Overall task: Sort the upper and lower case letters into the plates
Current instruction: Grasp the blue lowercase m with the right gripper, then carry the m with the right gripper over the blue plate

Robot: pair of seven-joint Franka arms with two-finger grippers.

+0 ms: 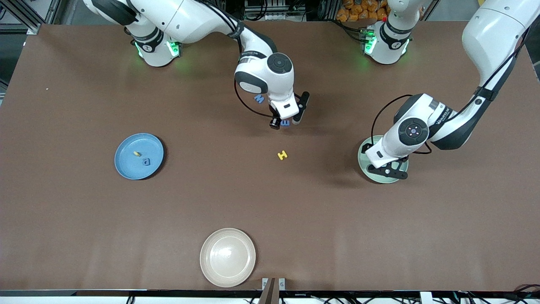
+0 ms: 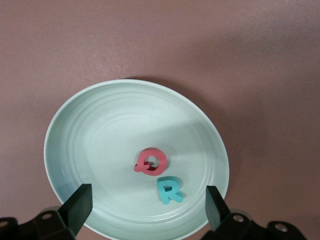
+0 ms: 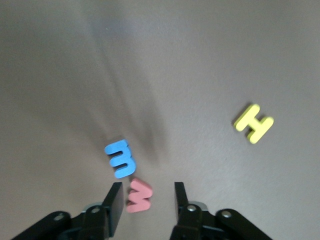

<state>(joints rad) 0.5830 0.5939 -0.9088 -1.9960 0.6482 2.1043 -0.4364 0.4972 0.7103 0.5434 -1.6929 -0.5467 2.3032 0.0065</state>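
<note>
Q (image 2: 151,161), R (image 2: 169,190) in mint plate (image 2: 100,130): left wrist view only.

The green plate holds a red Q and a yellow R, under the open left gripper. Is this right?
Not quite. The R is teal, not yellow, as the left wrist view shows. It lies beside the red Q in the green plate, under the open left gripper.

I am seeing the left arm covering much of the mint green plate (image 1: 363,158) in the front view, so the red Q (image 2: 151,161) and teal R (image 2: 169,190) in it are hiding there. The right gripper (image 1: 287,120) is covering a pink letter (image 1: 285,123) there. The small yellow piece (image 1: 136,153) in the blue plate (image 1: 126,166) is looking too tiny to read.
</note>
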